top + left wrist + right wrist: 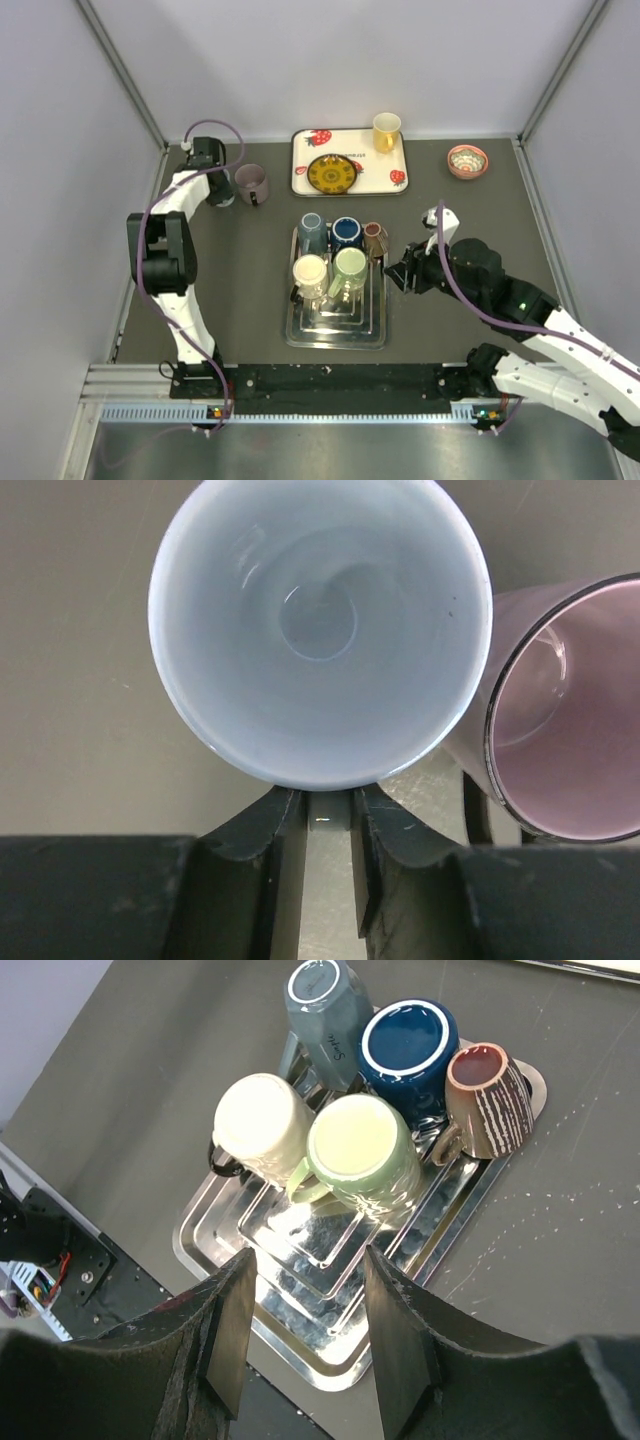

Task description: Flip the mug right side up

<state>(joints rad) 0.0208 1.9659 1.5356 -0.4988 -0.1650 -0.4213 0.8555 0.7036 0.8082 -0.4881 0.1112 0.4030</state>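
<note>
You have eight mugs on the counter (pixel 240 280), along with two trays, one plate and one bowl. Five of the mugs crowd the far half of the steel tray (pixel 335 340) in the middle of the counter, all showing you their bases: grey mug (pixel 325 1010), navy mug (pixel 408 1045), brown mug (pixel 490 1085), cream mug (pixel 262 1115) and green mug (pixel 362 1150). The sixth, a yellow mug (pixel 386 131), stands on the white tray (pixel 297 150) at the far edge, with the plate (pixel 332 173) on that same tray. The bowl (pixel 467 160) sits alone toward the far-right corner. The last two mugs are by the far-left corner. Your pale mug (pixel 320 630) stands there right side up, mouth open to the left wrist camera, and the pink mug (pixel 250 183) stands upright just beside it on its right. Whether the two touch you cannot tell. Your left end effector (pixel 328 805) is directly at the pale mug's near side, below its rim. Its fingers (pixel 285 860) are slightly apart and opening, so it is not gripping the mug there. Your right end effector (pixel 305 1260) hangs just off the steel tray's right edge, well apart from the pale mug, with its fingers spread and nothing between them.
</note>
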